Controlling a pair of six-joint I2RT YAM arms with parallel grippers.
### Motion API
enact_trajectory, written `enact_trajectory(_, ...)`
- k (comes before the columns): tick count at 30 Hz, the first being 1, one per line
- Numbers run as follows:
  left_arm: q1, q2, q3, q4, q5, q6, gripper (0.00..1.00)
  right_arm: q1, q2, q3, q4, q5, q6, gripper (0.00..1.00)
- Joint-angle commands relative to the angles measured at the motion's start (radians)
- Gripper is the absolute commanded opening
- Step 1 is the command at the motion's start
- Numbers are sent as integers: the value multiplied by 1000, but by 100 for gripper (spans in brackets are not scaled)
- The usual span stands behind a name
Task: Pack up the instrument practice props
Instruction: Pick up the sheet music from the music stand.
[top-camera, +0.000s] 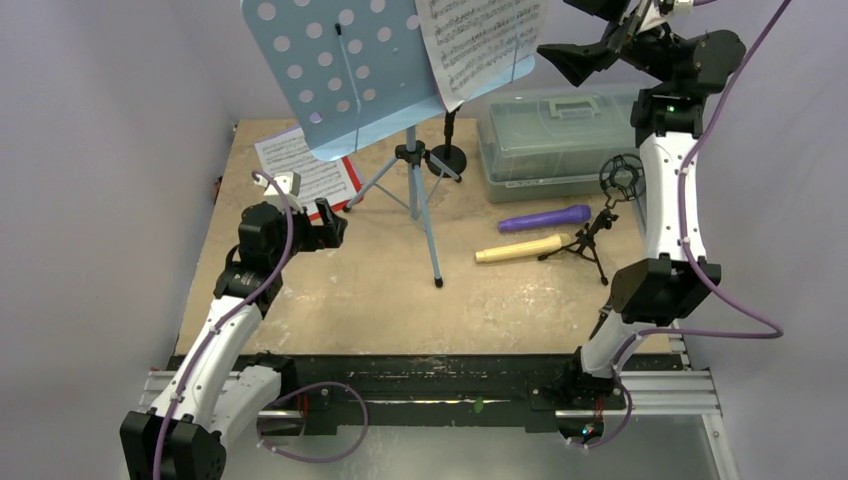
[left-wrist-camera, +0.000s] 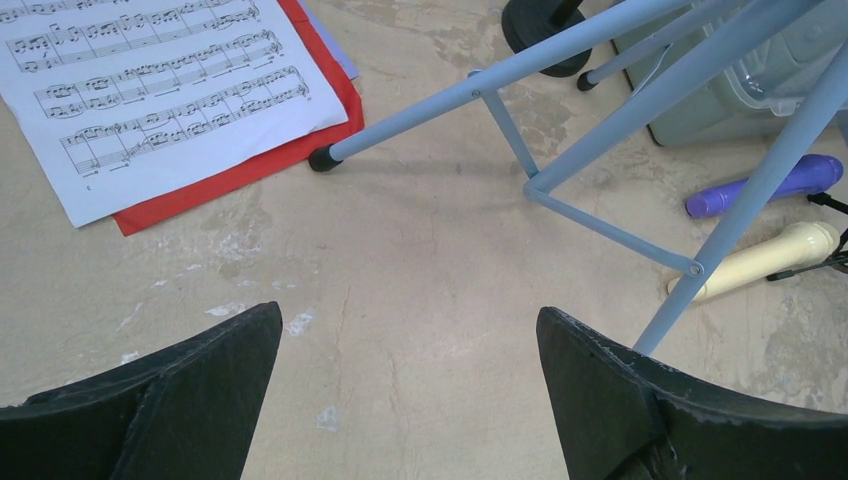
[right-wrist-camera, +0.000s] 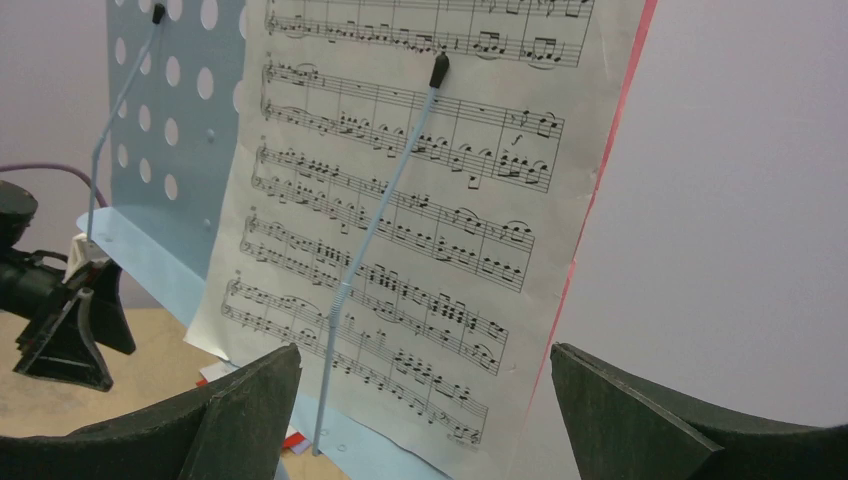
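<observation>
though lidded, box (top-camera: 550, 150) near purple microphone (top-camera: 545, 217)

The top external camera sits high behind the arm bases, which lie at its frame's bottom edge, and looks down over the whole desk (top-camera: 330, 300). The left wrist camera hangs near the desk, angled down past the left hand (left-wrist-camera: 408, 315); the tripod legs (left-wrist-camera: 420, 114), red folder (left-wrist-camera: 230, 175) and purple microphone (left-wrist-camera: 765, 187) show in both. The right wrist camera, raised, faces almost level past the right hand (right-wrist-camera: 425, 352), close to the sheet music (right-wrist-camera: 400, 230) on the music rest (right-wrist-camera: 150, 150), which sits at the top view's upper centre.
</observation>
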Motion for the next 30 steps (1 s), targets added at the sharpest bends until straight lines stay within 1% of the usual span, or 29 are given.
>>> enact_trajectory(1, 9, -3, 6, 17, 9, 4, 99, 13, 24, 50, 26, -21, -80, 99)
enact_trajectory(4, 12, -1, 4, 17, 11, 3, 99, 12, 33, 64, 12, 7, -90, 99)
enact_trajectory(8, 15, 4, 6, 18, 16, 1, 99, 16, 38, 68, -48, 65, -122, 99)
enact_trajectory(11, 18, 3, 6, 18, 16, 0, 98, 24, 40, 66, -100, 64, -157, 99)
enact_trajectory(14, 19, 3, 6, 18, 17, -1, 98, 31, 41, 58, -105, 42, -159, 99)
enact_trajectory(18, 21, 4, 6, 18, 17, -1, 98, 47, 37, 42, -76, -14, -132, 99)
enact_trajectory(24, 23, 2, 6, 18, 22, -3, 98, 48, 23, 24, -50, -40, -117, 99)
enact_trajectory(30, 23, -1, 6, 18, 23, -3, 98, 48, -3, -17, 42, -67, -64, 97)
